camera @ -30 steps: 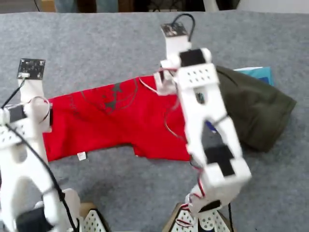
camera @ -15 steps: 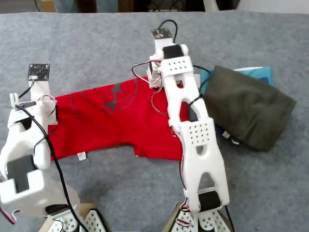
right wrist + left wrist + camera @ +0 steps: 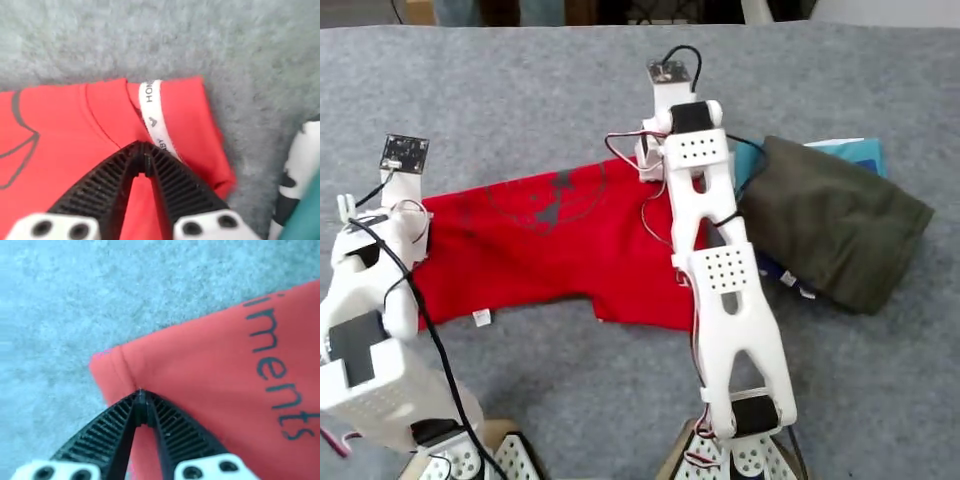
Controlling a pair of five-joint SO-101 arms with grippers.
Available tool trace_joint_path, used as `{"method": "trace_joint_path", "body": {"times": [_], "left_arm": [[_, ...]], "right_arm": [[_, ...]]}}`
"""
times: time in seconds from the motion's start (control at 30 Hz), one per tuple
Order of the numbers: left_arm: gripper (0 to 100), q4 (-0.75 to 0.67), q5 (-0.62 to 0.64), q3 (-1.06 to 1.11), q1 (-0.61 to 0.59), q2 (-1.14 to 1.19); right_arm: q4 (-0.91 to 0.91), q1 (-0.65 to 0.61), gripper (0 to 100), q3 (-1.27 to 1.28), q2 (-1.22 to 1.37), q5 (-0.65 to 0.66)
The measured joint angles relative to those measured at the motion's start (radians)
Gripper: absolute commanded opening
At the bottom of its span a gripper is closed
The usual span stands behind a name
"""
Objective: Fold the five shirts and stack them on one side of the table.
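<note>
The soft red cloth shirt (image 3: 550, 250) lies spread long on the fuzzy grey counter (image 3: 520, 90), only partly folded. The left jaws pinch a corner at one end, and the right jaws pinch its collar end. Just beside that end sits a folded dark green shirt (image 3: 835, 225) on something blue (image 3: 855, 152). I think most of the folding is still left.

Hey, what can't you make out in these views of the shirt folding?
High view: the right arm hides the right end of the red shirt.
High view: the olive shirt covers most of a blue item; I cannot tell what it is.
Wrist views: the left gripper and right gripper hide how many fabric layers they pinch.
</note>
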Motion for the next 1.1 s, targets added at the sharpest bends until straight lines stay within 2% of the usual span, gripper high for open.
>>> {"method": "trace_joint_path", "body": {"times": [0.2,0.33,0.47,0.63,0.73,0.97,1.1], "left_arm": [[3,0.264,-0.002,0.006,0.1,-0.35],[3,0.304,-0.002,0.018,0.112,-0.482],[3,0.253,-0.002,0.057,0.112,-0.428],[3,0.13,-0.002,0.064,0.106,-0.21],[3,0.117,-0.002,0.049,0.08,-0.084],[3,0.192,-0.002,0.005,0.071,-0.041],[3,0.315,-0.002,0.0,0.071,-0.147]], "right_arm": [[0.0,0.002,1.5,0.071,-0.178,0.0],[0.0,0.003,1.5,0.175,-0.292,0.0],[-0.083,0.002,1.5,0.282,-0.307,0.0],[-0.183,0.017,1.5,0.359,-0.241,0.0],[-0.201,0.049,1.5,0.362,-0.204,0.0],[-0.172,0.08,1.5,0.334,-0.16,0.0],[-0.071,0.075,1.5,0.215,-0.16,0.0]]}}
